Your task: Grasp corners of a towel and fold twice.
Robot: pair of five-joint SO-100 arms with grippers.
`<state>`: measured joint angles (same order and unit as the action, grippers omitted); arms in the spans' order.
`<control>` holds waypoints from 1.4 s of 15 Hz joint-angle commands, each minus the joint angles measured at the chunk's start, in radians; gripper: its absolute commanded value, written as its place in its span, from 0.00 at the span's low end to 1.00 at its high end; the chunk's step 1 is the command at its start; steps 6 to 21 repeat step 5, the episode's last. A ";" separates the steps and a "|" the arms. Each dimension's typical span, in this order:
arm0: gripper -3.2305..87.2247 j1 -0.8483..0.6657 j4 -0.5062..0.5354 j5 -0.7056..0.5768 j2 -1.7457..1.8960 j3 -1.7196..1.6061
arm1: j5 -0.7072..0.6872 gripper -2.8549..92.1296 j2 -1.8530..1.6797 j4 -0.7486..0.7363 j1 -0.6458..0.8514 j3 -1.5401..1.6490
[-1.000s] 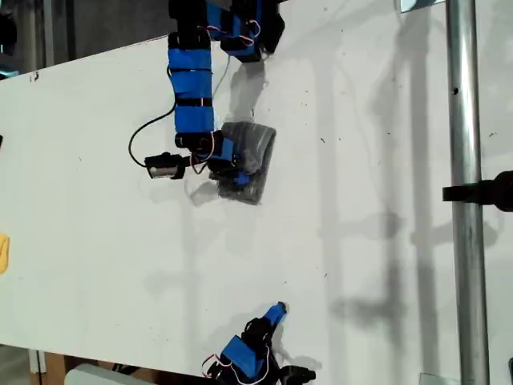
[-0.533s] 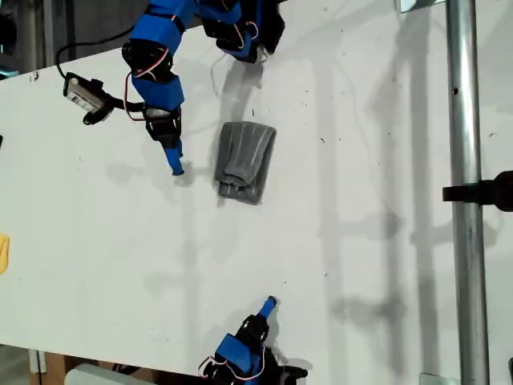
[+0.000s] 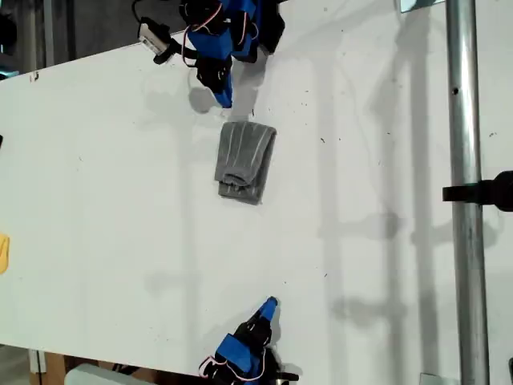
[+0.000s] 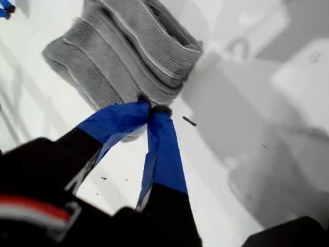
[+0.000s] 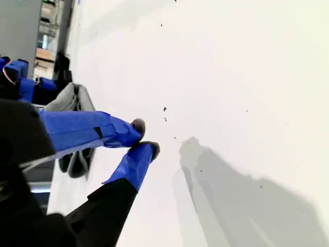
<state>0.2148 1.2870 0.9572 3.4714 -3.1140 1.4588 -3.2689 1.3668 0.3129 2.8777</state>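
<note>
- My first end effector [image 4: 153, 109] has its two blue fingertips pressed together, with nothing between them; in the exterior view it [image 3: 224, 99] hangs above the desk [image 3: 104, 216] at about 11 o'clock from the frame's centre.
- Its tips point toward the towel [image 3: 245, 162] and stop just short of the towel's near edge, apart from it.
- The towel [image 4: 123, 56] lies folded into a narrow grey bundle with thin white stripes running along its length; layered folds show at one end.
- In the exterior view the towel sits flat on the white desk, slightly above and to the view's left of centre, at 6 o'clock from my first end effector.
- My second end effector [image 5: 145, 138] has its fingertips nearly touching, with a slim gap and nothing held.
- In the exterior view it [image 3: 270, 304] rests at 6 o'clock on the desk, near the lower edge, well apart from the towel.
- A metal pole [image 3: 466, 192] runs top to bottom at 3 o'clock in the exterior view.
</note>
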 commanded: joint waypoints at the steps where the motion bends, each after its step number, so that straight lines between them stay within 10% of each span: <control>1: 0.07 -0.012 0.003 -0.003 0.008 -0.006 | 0.049 0.16 -0.014 0.048 -0.061 0.011; 21: 0.07 -0.014 0.003 -0.003 0.008 -0.006 | 0.048 0.16 -0.015 0.049 -0.184 0.011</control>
